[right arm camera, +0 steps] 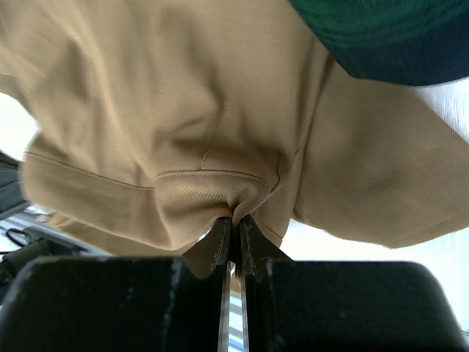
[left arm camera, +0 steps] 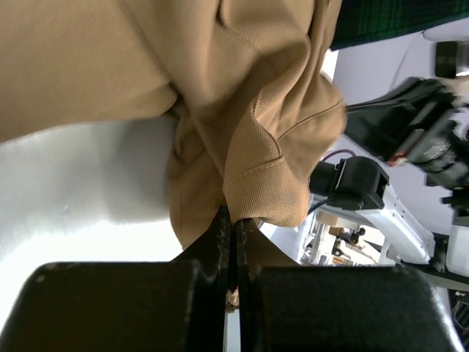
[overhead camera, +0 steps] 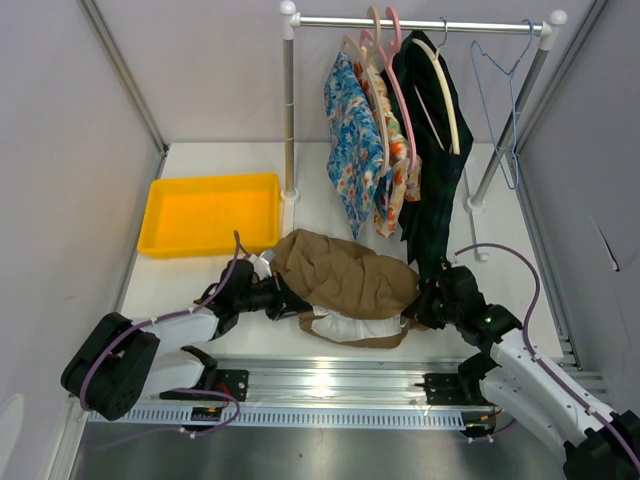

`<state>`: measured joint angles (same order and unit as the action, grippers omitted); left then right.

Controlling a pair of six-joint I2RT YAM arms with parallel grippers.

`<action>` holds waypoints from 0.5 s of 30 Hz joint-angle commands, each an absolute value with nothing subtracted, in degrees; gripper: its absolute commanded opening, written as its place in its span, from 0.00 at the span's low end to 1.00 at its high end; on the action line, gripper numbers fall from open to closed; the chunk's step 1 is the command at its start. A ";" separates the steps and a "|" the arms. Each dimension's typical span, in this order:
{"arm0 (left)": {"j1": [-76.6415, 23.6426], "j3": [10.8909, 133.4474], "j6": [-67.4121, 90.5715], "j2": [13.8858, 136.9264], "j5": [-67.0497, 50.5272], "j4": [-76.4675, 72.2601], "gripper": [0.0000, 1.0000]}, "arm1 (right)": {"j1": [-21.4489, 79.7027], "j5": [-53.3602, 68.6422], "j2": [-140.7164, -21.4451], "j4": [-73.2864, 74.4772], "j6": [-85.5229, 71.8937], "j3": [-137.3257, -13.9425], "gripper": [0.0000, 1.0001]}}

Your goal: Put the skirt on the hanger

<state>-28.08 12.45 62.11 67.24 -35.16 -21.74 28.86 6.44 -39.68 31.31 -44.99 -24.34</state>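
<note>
- One broad white desk (overhead camera: 250,345) carries the scene. A silver clothes rail (overhead camera: 420,24) stands across its far end, well away from the arm bases.
- Between the two arms, near the front edge, the plain tan-brown fabric skirt (overhead camera: 345,272) lies bunched on the desk with its whitish lining showing at the near side. Its long axis runs left to right, and its right end sits just beside the hem of a dark green plaid garment (overhead camera: 430,150) hanging from the rail.
- At the rail's right end hangs the thin pale blue-grey wire hanger (overhead camera: 512,120), bare and well apart from the skirt. From the skirt it lies farther back, to the right and higher.
- At the skirt's left end, the left gripper (left arm camera: 233,220) is pressed almost closed, with a fold of tan cloth pinched between its fingers.
- At the skirt's right end, the right gripper (right arm camera: 234,224) is likewise nearly closed on a gathered hem of the same cloth.
- Judging by this layout, the right arm is the nearer to the hanger. The coming move probably turns on opening both grippers and letting go of the skirt, with the cloth left lying on the desk.
</note>
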 commanded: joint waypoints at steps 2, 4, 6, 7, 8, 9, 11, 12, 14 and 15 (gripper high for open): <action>-27.42 18.19 56.53 66.72 -33.58 -17.69 0.10 | 27.95 7.30 -42.79 26.46 -46.49 -21.36 0.00; -27.42 21.26 51.43 65.05 -30.16 -9.02 0.17 | 27.95 6.86 -43.42 25.84 -46.67 -21.36 0.03; -27.42 24.24 47.40 62.15 -28.05 -4.33 0.28 | 27.95 5.98 -44.03 26.54 -46.41 -21.79 0.04; -27.51 24.69 46.42 61.36 -26.82 -2.65 0.34 | 27.95 5.80 -44.21 26.89 -46.23 -22.32 0.04; -27.51 25.83 45.45 59.78 -26.28 0.15 0.36 | 28.04 5.89 -44.38 27.16 -45.88 -22.50 0.05; -27.60 26.88 43.70 59.24 -25.84 2.52 0.38 | 28.12 6.06 -43.95 27.51 -45.79 -22.67 0.05; -27.60 27.51 42.54 58.28 -24.87 5.61 0.46 | 29.17 5.72 -42.63 27.77 -45.97 -23.11 0.06; -27.68 27.60 41.76 57.40 -24.87 6.32 0.48 | 29.44 5.45 -41.41 28.38 -46.31 -23.20 0.07; -28.39 27.86 40.79 56.52 -24.61 7.47 0.52 | 30.40 5.54 -40.43 28.74 -46.49 -23.73 0.09; -28.74 28.21 39.82 55.56 -24.35 9.12 0.52 | 30.85 5.45 -39.91 29.18 -46.84 -23.99 0.10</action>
<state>-28.18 26.11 44.80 57.54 -26.44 2.61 29.56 6.07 -41.58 28.71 -46.02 -21.54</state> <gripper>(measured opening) 0.510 0.093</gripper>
